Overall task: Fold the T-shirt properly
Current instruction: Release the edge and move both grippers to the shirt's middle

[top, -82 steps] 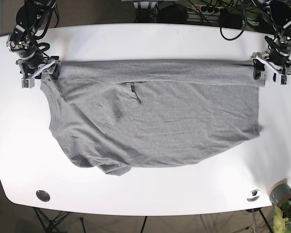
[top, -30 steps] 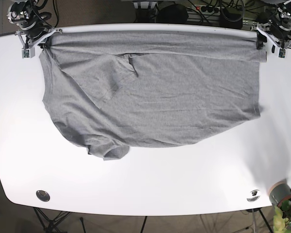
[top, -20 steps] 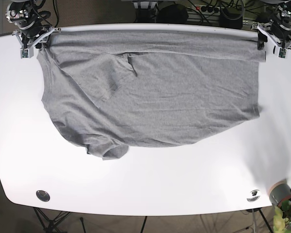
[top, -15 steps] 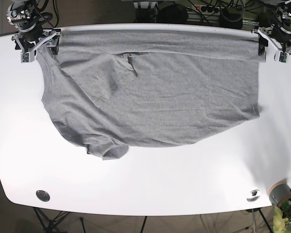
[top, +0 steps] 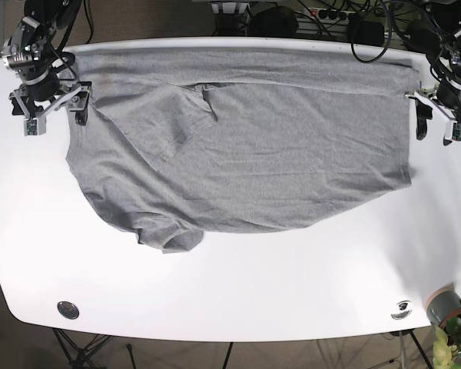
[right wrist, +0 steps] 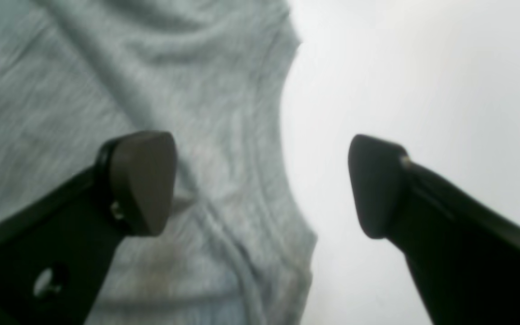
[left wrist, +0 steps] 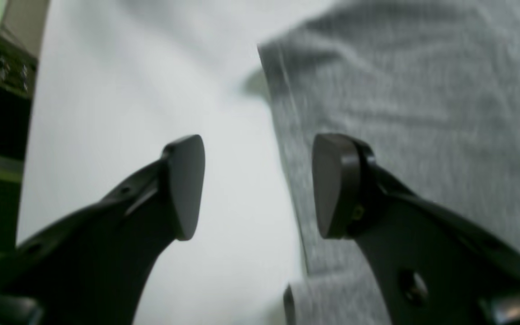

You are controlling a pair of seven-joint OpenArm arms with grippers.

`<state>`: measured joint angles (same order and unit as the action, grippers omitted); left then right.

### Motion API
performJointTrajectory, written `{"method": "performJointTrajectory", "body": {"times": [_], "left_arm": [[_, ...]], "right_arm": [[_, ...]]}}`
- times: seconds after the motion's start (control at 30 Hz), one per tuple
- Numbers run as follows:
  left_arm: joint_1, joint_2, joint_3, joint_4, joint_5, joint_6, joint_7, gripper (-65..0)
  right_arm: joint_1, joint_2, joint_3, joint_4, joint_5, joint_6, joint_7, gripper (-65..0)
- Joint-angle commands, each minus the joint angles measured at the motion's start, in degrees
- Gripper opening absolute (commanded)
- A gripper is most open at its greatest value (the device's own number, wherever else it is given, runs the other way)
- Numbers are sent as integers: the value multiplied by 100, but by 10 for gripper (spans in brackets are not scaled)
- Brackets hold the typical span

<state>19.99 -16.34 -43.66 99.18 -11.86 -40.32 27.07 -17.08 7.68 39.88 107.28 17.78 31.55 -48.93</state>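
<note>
The grey T-shirt (top: 246, 154) lies spread across the far half of the white table (top: 292, 284), with a folded band along its far edge and a bunched sleeve at the front left. My left gripper (top: 436, 129) hovers open at the shirt's right edge, holding nothing. The left wrist view shows the left gripper (left wrist: 257, 185) astride the hem, cloth (left wrist: 422, 113) under the right-hand finger. My right gripper (top: 56, 121) is open beside the shirt's left edge. In the right wrist view the right gripper (right wrist: 262, 185) spans the curved edge of the cloth (right wrist: 106, 67).
A small grey pot with a plant (top: 446, 306) stands at the table's front right corner. Two round fittings (top: 67, 310) (top: 402, 309) sit in the tabletop near the front edge. Cables (top: 330, 15) run behind the far edge.
Both grippers carried the shirt's folded edge to the far side of the table, then opened, let go, and drew back toward the front along the shirt's sides.
</note>
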Motion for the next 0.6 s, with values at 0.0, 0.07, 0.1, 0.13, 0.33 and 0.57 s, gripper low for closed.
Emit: {"method": "performJointTrajectory", "body": {"times": [0.0, 0.07, 0.1, 0.13, 0.33, 0.57], "left_arm": [[-342, -85, 98, 65, 3, 32, 5, -299], [-605, -85, 203, -32, 162, 32, 278, -300], [-816, -85, 247, -85, 302, 32, 462, -303], [-966, -76, 256, -129, 399, 32, 559, -303], [-1704, -41, 282, -515, 821, 32, 788, -303], [-2267, -41, 282, -1104, 865, 32, 788, -301]], "right_arm": [[420, 89, 17, -113, 64, 32, 53, -84], [684, 124, -45, -263, 64, 32, 9, -84], [851, 212, -177, -359, 64, 5, -17, -84], [930, 300, -300, -430, 64, -12, -26, -86], [1528, 616, -942, -869, 55, -21, 0, -146], [2328, 906, -1557, -1564, 55, -21, 18, -168]]}}
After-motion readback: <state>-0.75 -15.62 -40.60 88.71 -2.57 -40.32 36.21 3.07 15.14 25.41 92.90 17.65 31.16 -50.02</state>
